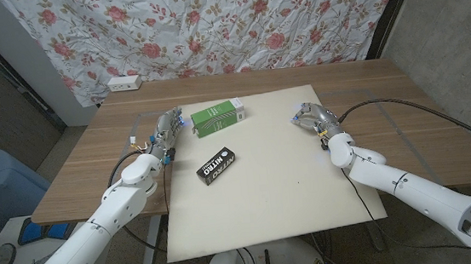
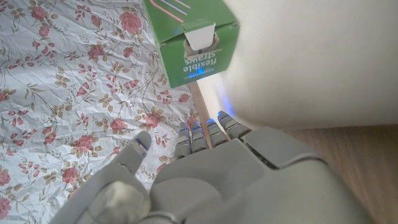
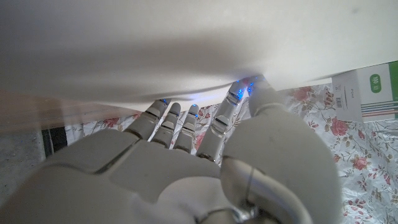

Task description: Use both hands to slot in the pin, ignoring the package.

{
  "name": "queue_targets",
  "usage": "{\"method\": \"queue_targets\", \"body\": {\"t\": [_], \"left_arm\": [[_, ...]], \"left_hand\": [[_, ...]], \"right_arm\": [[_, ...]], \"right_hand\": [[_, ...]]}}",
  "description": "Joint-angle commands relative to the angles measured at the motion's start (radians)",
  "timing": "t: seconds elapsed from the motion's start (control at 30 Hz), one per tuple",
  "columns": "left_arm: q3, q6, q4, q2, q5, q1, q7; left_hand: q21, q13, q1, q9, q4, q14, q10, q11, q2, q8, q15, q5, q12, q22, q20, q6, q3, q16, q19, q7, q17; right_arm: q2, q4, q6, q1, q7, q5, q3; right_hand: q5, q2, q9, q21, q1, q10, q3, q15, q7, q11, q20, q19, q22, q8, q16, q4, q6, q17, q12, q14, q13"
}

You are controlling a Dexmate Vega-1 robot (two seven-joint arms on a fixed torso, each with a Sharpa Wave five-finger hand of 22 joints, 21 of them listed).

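Left hand: the left hand (image 1: 164,131) sits at the left edge of the white board (image 1: 292,187), just beside the green straw box (image 1: 218,116). It holds nothing; the left wrist view shows its fingers (image 2: 205,134) straight and close together.

Right hand: the right hand (image 1: 315,118) is at the board's right edge, thumb and index finger pinched together with tips at or near the board, holding nothing I can make out.

Pin: I cannot find a pin or a slot in any view, so where the task's thing lies cannot be told.

Package: the black Nitro package (image 1: 218,167) lies on the board between the hands, nearer the left one, well apart from both.

Risk, left side: in my judgement, a sweep inward by the left hand would knock the straw box, because it stands right next to the fingertips.

Risk, centre: any reach across the board could drag the package, which the task says to leave alone.

Views compared: the head view gives both hands, the box and the package together. The left wrist view adds the box's end flap and its "flexible straws" print. The right wrist view shows the fingertips close against the board and a corner of the green box (image 3: 367,90) far across.
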Motion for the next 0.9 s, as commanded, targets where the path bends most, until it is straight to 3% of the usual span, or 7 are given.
{"method": "queue_targets", "body": {"t": [0.03,0.9], "left_arm": [[-0.004,0.0,-0.002,0.004,-0.006,0.005,-0.004],[-0.008,0.006,-0.009,0.013,-0.013,0.011,-0.011]], "left_hand": [[0.003,0.004,-0.003,0.004,-0.001,0.0,0.008,0.002,0.074,0.0,0.004,-0.002,-0.001,0.006,-0.018,0.009,0.01,0.003,-0.006,0.001,0.004],[0.003,0.004,-0.004,0.004,0.003,0.003,0.01,0.002,0.077,0.0,0.006,-0.002,0.0,0.006,-0.016,0.009,0.012,0.004,-0.006,0.002,0.004]], "right_arm": [[-0.005,-0.003,0.019,0.002,0.011,-0.003,-0.001],[-0.036,-0.023,0.065,0.002,0.057,-0.02,0.0]], "right_hand": [[0.006,-0.012,0.001,0.007,-0.002,-0.007,-0.006,0.009,0.001,0.007,0.012,0.01,0.002,-0.009,-0.001,-0.002,-0.015,0.003,-0.002,-0.001,0.002],[0.017,-0.051,-0.007,0.001,-0.036,-0.055,-0.032,0.029,0.005,0.02,0.024,-0.01,0.003,-0.076,-0.018,0.015,-0.141,0.004,-0.011,-0.029,0.004]]}}
